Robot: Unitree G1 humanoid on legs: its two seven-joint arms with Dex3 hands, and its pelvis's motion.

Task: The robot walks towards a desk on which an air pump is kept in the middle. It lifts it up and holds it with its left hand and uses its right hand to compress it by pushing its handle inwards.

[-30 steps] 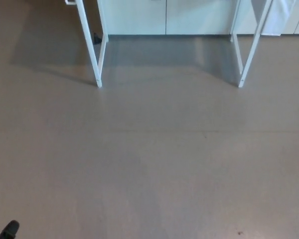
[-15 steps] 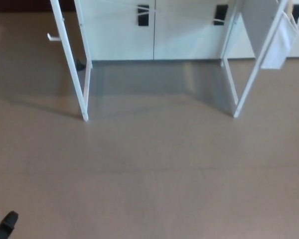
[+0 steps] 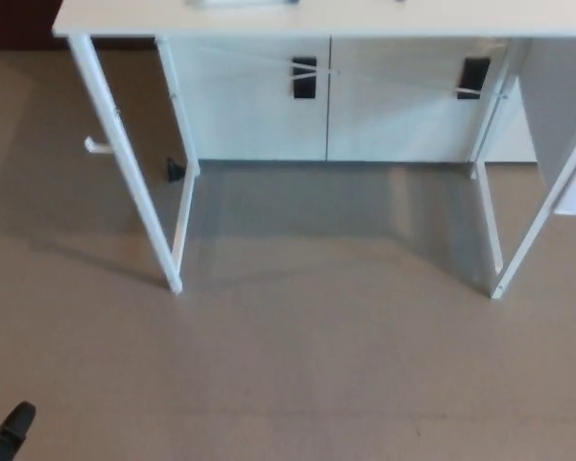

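A white desk (image 3: 317, 17) spans the frame's top before cabinets (image 3: 326, 101), bare floor (image 3: 298, 365) open below; pump barely visible at top edge; left hand (image 3: 5, 434) lower left, grip unclear.

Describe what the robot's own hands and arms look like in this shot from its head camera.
Very little shows. At the bottom left corner, only a small part of the left hand peeks into the picture: black, with thick, blocky, rounded finger segments. No forearm, cables or markings can be made out. The right hand and arm are out of the picture altogether.
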